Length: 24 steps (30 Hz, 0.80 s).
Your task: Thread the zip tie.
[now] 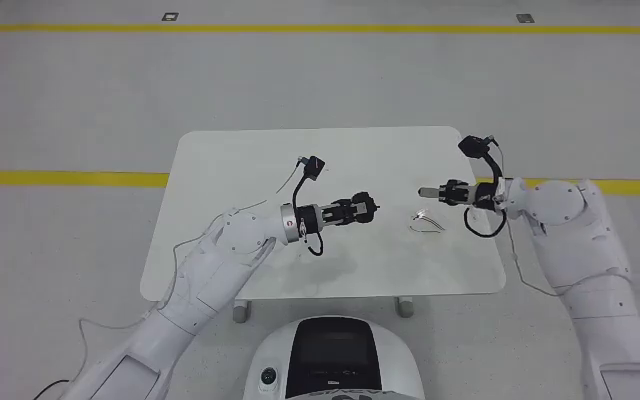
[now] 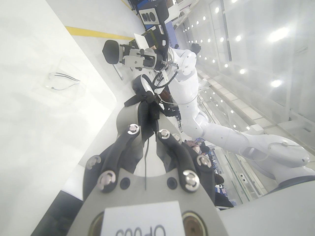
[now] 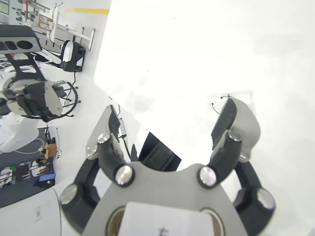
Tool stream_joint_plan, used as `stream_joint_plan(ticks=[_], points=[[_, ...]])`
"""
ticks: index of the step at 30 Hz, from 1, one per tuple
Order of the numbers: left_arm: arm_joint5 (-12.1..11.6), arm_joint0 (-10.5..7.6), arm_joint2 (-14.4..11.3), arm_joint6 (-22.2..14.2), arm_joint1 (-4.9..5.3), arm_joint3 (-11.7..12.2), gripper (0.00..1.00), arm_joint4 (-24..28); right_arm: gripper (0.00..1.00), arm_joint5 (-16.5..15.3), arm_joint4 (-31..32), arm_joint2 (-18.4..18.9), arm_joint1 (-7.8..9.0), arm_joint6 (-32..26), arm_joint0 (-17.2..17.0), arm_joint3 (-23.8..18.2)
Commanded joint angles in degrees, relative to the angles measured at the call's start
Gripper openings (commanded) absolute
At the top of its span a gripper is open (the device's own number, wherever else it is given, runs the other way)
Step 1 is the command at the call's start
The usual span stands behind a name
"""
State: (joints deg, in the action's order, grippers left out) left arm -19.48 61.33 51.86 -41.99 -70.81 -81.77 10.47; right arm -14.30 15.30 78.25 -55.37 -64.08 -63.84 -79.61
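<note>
Zip tie [image 1: 427,220] lies on the table [image 1: 250,200] near the right gripper [image 3: 169,105] (spread wide); left gripper [image 2: 147,110] is closed tight.

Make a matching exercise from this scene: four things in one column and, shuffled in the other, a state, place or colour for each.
Things:
1. left claw
2. right claw
3. loose ties
4. floor line

Descriptions:
A. yellow
B. open
C. lying on the table
D. shut on a black tie

Pairs: 1-D, 2-B, 3-C, 4-A
</note>
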Motion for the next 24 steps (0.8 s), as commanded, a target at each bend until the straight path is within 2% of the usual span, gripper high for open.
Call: stream_joint_plan(ticks=[1,6,10,14,18,22,24], points=[[0.0,0.00,0.0,0.0,0.00,0.0,0.00,0.0,1.00,0.0,-0.1,0.1,0.00,-0.1,0.0,0.0],[0.0,0.00,0.0,0.0,0.00,0.0,0.00,0.0,1.00,-0.2,0.5,0.0,0.01,0.6,-0.1,-0.3],[0.0,0.00,0.0,0.0,0.00,0.0,0.00,0.0,1.00,-5.2,7.0,-0.5,0.57,0.3,0.8,-1.4],[0.0,0.00,0.0,0.0,0.00,0.0,0.00,0.0,1.00,-5.2,10.8,-2.3,1.10,-1.1,2.5,-3.1],[0.0,0.00,0.0,0.0,0.00,0.0,0.00,0.0,1.00,-5.2,14.5,-6.7,1.74,-2.8,5.1,-3.3],[0.0,0.00,0.0,0.0,0.00,0.0,0.00,0.0,1.00,-5.2,16.6,-11.6,2.06,0.4,7.3,0.4],[0.0,0.00,0.0,0.0,0.00,0.0,0.00,0.0,1.00,-5.2,17.2,-12.1,2.10,2.2,7.7,1.4]])
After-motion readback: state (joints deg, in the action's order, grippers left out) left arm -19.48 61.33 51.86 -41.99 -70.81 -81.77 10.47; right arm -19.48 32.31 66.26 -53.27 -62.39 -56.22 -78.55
